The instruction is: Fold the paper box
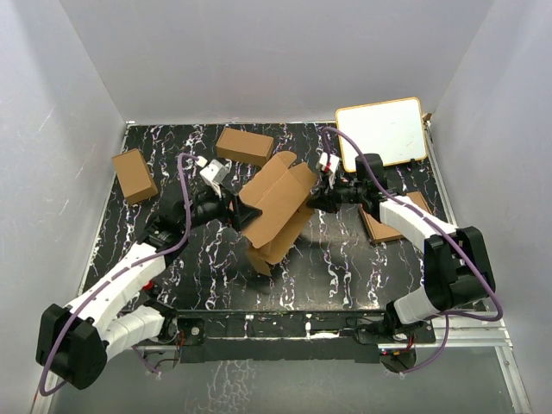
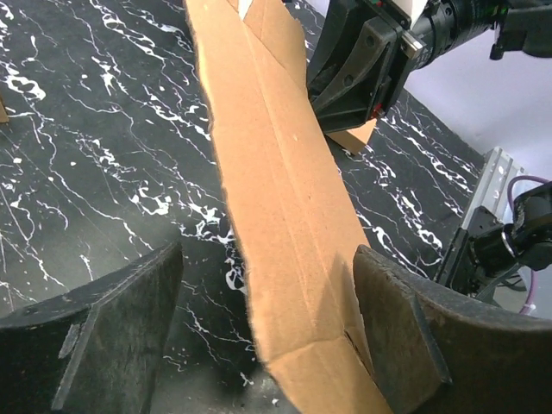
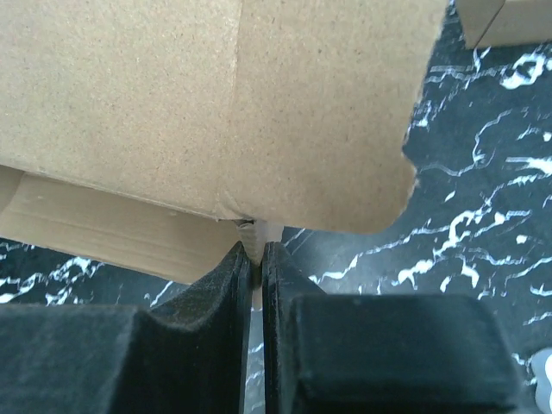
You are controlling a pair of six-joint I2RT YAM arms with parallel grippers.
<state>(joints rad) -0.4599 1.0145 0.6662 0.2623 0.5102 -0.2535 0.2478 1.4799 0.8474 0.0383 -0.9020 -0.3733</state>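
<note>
Looking down the right wrist camera, I see the fingers (image 3: 211,297) of the right gripper (image 3: 257,252) pressed almost together, pinching a thin cardboard edge of the paper box (image 3: 259,103) between them. A broad brown panel with a crease and a rounded corner fills the picture above the pinch.

On the left wrist camera the left gripper (image 2: 267,254) has its fingers (image 2: 112,336) spread wide. The box (image 2: 276,190) runs as a long creased strip up through the gap. The finger on the left of that picture stands clear of the cardboard, while the other sits right against its edge — I can't tell for sure whether it touches.

From the top camera, the box (image 1: 276,211) is a half-formed oblong carton tilted over the middle of the surface (image 1: 345,259), with open flaps at its far end and its near end raised off the black marbled top. The left gripper (image 1: 244,216) meets it from the left side, and the right gripper (image 1: 312,200) holds it from the right.

Further out, one short brown carton (image 1: 134,175) lies near the left edge and another carton (image 1: 245,146) by the far edge. A white board (image 1: 382,132) sits at the far right corner, and a flat brown pile (image 1: 377,228) lies partly under the right arm.
</note>
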